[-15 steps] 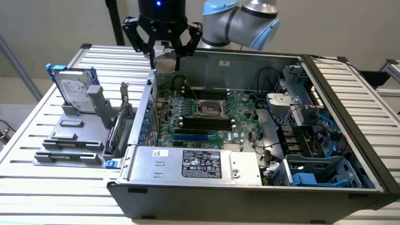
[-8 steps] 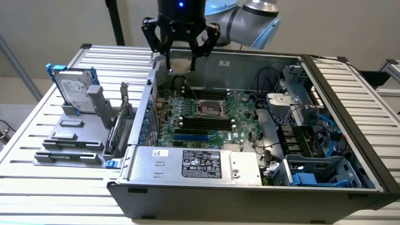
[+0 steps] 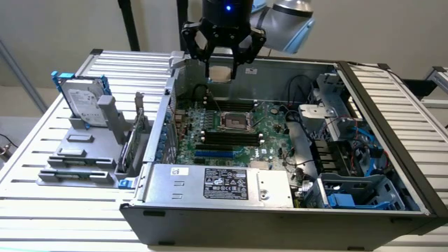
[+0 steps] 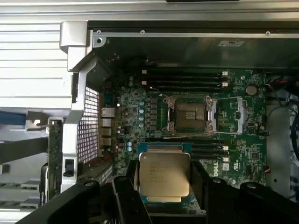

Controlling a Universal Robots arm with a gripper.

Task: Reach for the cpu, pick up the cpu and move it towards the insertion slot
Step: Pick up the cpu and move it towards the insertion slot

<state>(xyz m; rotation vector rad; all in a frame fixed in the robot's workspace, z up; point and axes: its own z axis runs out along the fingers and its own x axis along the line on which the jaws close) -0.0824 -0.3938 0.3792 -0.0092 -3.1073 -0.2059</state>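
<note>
Your end effector (image 3: 222,67) is clamped on the cpu (image 4: 164,175), holding it flat, high over the open computer case (image 3: 392,105). The insertion slot (image 4: 190,113) lies below and slightly ahead of it, between the memory slots (image 4: 184,79), with nothing standing between them.

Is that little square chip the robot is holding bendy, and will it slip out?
The cpu looks like a flat metal-topped plate, so probably stiff, not bendy. It is thin, likely light. Its smooth, shiny top suggests it could slip, though the fingers grip its edges above the open computer case.
</note>
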